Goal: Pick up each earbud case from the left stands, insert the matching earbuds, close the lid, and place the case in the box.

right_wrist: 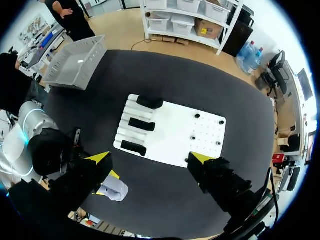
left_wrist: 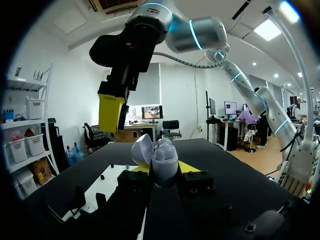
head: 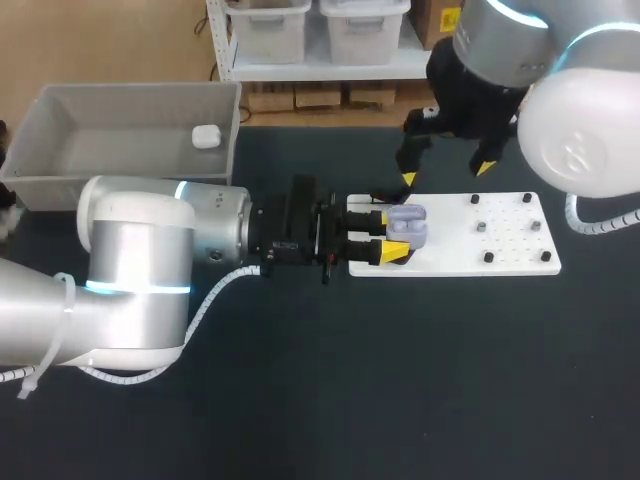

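Fingers of my left gripper [head: 392, 235] press on a pale lavender, rounded earbud case [head: 408, 225] from two sides, so that hand is clamped on it. The case's lid stands open, tipped back from the body, as the left wrist view shows between the yellow tips. From the head view the case shows over the left end of the flat white board [head: 500, 240]. The right wrist view places it off the board's near edge, beside my left arm, so I cannot tell its exact spot above the table.

Three black stands [right_wrist: 141, 124] sit in a row along the board's left end, all bare. Small black pegs [head: 488, 257] dot its right half.

My right gripper [head: 446, 172] hangs above the board's far edge, its fingers spread wide with nothing between them.

At the table's far left corner sits the grey plastic box [head: 60, 180], well apart from the board. A small white earbud case [head: 206, 136] lies inside it near the right wall.
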Robot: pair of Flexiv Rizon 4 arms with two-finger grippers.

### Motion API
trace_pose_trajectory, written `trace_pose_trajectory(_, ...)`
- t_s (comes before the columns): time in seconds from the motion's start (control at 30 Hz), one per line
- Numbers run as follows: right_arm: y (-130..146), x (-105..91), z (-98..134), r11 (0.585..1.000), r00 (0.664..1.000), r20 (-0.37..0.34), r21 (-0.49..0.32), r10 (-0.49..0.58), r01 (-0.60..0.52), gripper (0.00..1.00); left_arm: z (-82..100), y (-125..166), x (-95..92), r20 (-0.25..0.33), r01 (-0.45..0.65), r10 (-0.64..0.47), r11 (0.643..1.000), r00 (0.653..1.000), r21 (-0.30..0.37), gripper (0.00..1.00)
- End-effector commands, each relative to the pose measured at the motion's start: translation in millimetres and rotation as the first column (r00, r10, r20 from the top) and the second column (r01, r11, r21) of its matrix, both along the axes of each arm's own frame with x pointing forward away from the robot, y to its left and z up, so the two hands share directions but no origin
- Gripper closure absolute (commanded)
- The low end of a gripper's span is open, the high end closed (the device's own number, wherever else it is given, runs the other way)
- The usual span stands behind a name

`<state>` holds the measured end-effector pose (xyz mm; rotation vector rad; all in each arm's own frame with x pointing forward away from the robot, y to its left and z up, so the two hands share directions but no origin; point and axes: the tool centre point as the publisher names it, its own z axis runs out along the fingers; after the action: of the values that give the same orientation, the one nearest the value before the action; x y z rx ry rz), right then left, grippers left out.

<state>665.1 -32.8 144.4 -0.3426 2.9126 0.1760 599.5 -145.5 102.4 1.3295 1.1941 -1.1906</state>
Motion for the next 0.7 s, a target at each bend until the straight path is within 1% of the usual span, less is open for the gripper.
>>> trace_pose_trajectory(0.03,1,2.0,-6,1.000,1.000,-0.020,0.002,0.004,-0.004,0.00,-0.6,0,-1.0,0.003,-0.006,0.006,1.000,1.000,-0.003,1.00)
trace_pose_trajectory(0.27,2,-8.8,-16,1.000,0.999,-0.047,0.001,0.014,-0.014,0.00,-0.6,0,-1.0,0.003,-0.006,0.006,1.000,1.000,-0.003,1.00)
trace_pose_trajectory(0.53,3,-23.8,-13,1.000,0.998,-0.055,0.005,0.026,-0.026,0.00,-0.6,0,-1.0,0.003,-0.006,0.006,1.000,1.000,-0.003,1.00)
trace_pose_trajectory(0.7,5,-34.4,-15,0.999,0.997,-0.069,0.003,0.041,-0.041,0.00,-0.6,0,-1.0,0.003,-0.006,0.006,1.000,1.000,-0.003,1.00)
